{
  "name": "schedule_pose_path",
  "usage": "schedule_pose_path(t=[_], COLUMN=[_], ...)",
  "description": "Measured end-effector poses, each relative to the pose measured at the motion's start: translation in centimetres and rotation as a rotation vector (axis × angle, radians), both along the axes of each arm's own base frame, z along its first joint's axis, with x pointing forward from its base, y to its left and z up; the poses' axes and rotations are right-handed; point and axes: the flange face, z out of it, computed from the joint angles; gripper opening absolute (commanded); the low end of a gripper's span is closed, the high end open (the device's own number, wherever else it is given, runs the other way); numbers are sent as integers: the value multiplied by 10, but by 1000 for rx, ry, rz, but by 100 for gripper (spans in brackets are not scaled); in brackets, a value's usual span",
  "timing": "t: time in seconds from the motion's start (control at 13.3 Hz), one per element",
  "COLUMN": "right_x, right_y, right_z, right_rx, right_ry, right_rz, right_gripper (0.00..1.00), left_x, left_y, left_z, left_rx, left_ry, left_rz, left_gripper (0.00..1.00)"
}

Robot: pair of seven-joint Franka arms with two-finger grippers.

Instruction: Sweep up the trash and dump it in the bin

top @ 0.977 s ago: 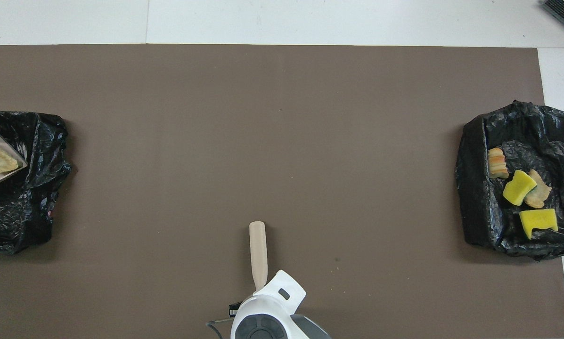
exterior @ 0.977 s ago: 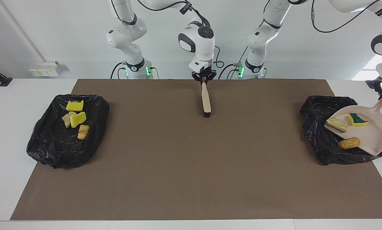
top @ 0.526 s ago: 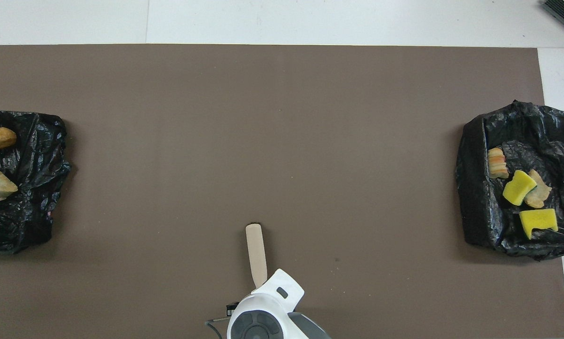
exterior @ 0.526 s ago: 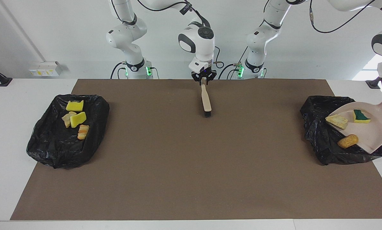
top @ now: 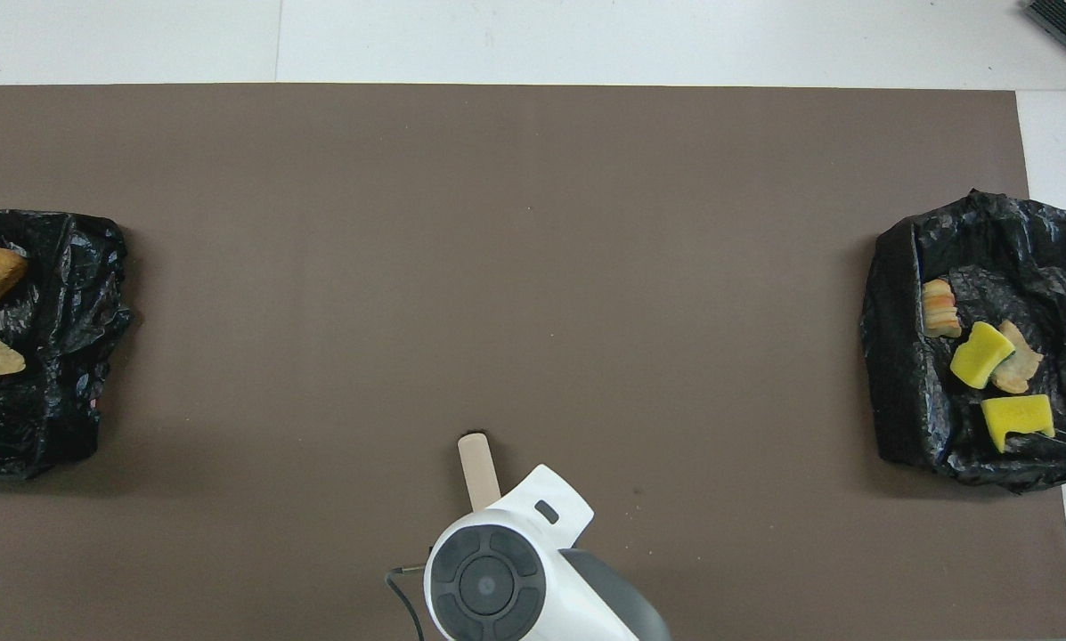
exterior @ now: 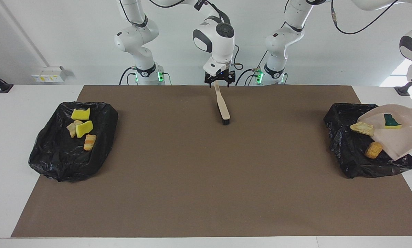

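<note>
Three trash bits in this load: bread lump already down on the bin bag, toast slice at the lip, green sponge high in the dustpan. It hangs below your left claw, which is clamped on the handle and mostly out of shot. Tip it steeper with the lip low over the bag. Right claw, jaws apart, sits over the one brush. Two bins; the other bin holds four bits.

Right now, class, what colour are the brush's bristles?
Black, on the brush; the facing view shows them best.
</note>
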Motion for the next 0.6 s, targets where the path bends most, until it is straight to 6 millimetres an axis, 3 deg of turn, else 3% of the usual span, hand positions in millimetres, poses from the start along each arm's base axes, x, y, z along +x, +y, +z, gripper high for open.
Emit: schedule_pose_path(t=[0.23,0.45,0.6], right_x=[32,65,82], right_y=[-34,-82,-121], right_z=[33,60,76], right_rx=[12,41,62], right_ry=[15,4,-19], right_rz=[36,63,64], right_gripper=[100,100,100], left_x=[11,13,13], left_y=[-33,-43,-48], left_z=[5,9,23], left_rx=[99,58,16], left_ry=[69,35,-1], left_rz=[-52,-30,-12], left_gripper=[0,0,0])
